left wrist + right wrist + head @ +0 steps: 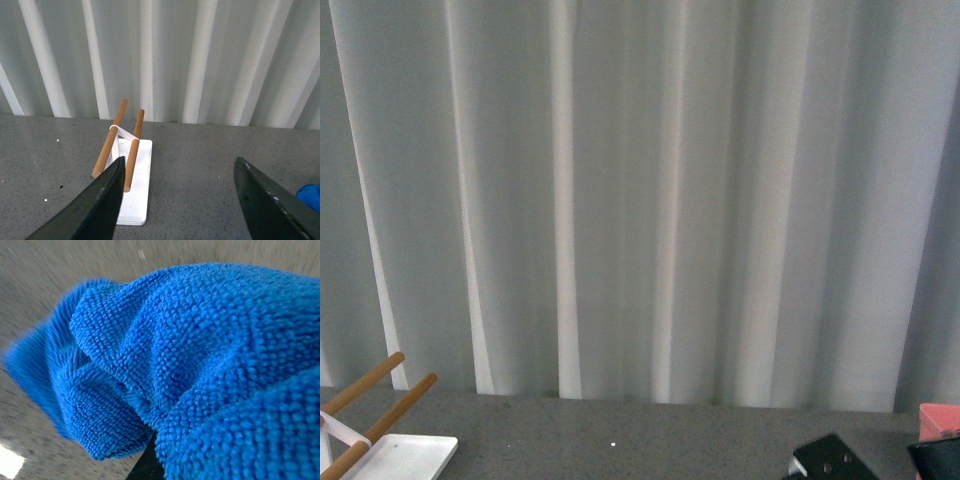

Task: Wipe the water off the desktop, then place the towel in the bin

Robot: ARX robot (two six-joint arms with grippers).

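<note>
Front view: a strip of desktop (pixel 620 425) under a pale curtain (pixel 640 200). White tray (pixel 405 455) at far left. Corner of the bin (pixel 937 418) at far right, beside a black piece of the right arm (pixel 830 460).

Left wrist view: left gripper (pixel 180 167) released, jaws wide, nothing between them. A sliver of towel (pixel 310 192) at one edge, well apart from its fingers.

Right wrist view: towel fills the frame, bunched over a dark sliver of the right gripper (pixel 146 465). It is clenched.

Risk: a shallow hold could let the towel slip short of the bin, and drooping folds might catch its rim.
</note>
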